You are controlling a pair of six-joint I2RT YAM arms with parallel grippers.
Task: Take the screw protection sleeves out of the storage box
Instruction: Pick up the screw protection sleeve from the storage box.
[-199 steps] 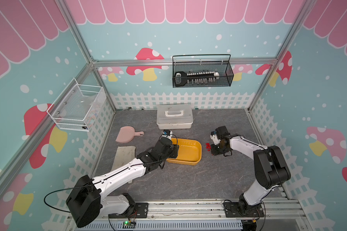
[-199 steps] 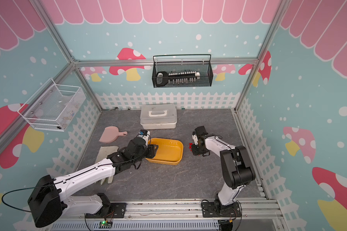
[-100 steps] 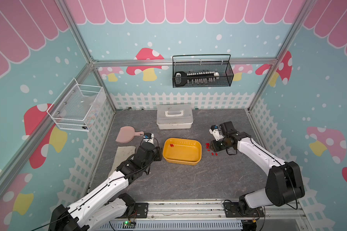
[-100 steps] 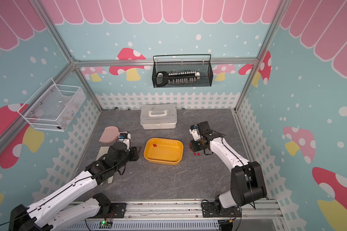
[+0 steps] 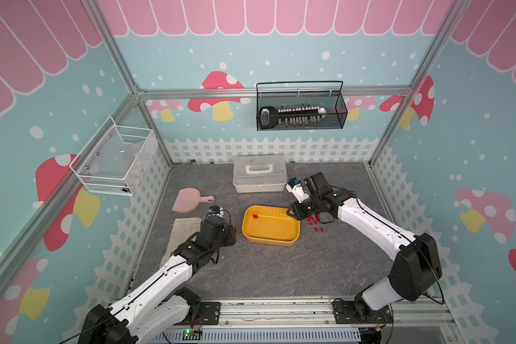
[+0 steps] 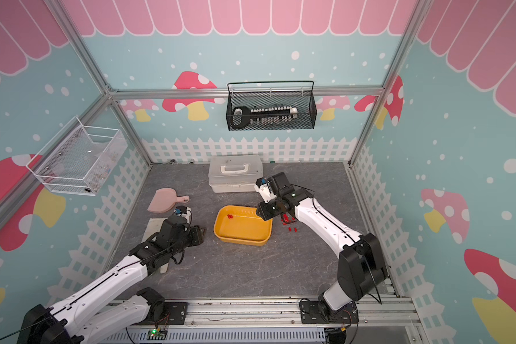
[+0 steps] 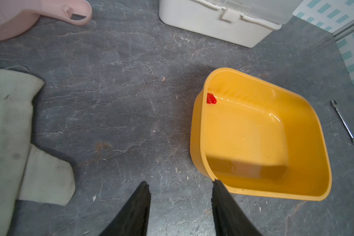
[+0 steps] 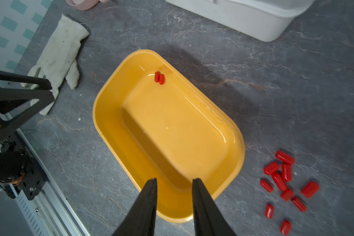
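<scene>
The yellow storage box (image 5: pixel 292 235) (image 6: pixel 265 235) (image 7: pixel 196 126) (image 8: pixel 102 130) stands mid-table. Two red screw protection sleeves (image 5: pixel 255 216) (image 6: pixel 229 216) (image 7: pixel 211 98) (image 8: pixel 159 77) lie together in its far left corner. Several more sleeves (image 5: pixel 315 222) (image 6: pixel 289 223) (image 8: pixel 282 179) are scattered on the table just right of the box. My right gripper (image 5: pixel 292 211) (image 6: pixel 261 213) (image 8: pixel 174 179) hovers over the box's right end, open and empty. My left gripper (image 5: pixel 232 235) (image 6: pixel 201 233) (image 7: pixel 180 183) is left of the box, open and empty, one fingertip close to the rim.
A white lidded case (image 5: pixel 259 174) stands behind the box. A pink scoop (image 5: pixel 188 201) and a white glove (image 5: pixel 185 232) lie at the left. A small wrench (image 7: pixel 344 122) lies beyond the box. Wire baskets hang on the back wall (image 5: pixel 300 108) and the left wall (image 5: pixel 113 162).
My left gripper has drawn back from the box's left rim. My right gripper has moved from the loose sleeves on the table to above the box's right end.
</scene>
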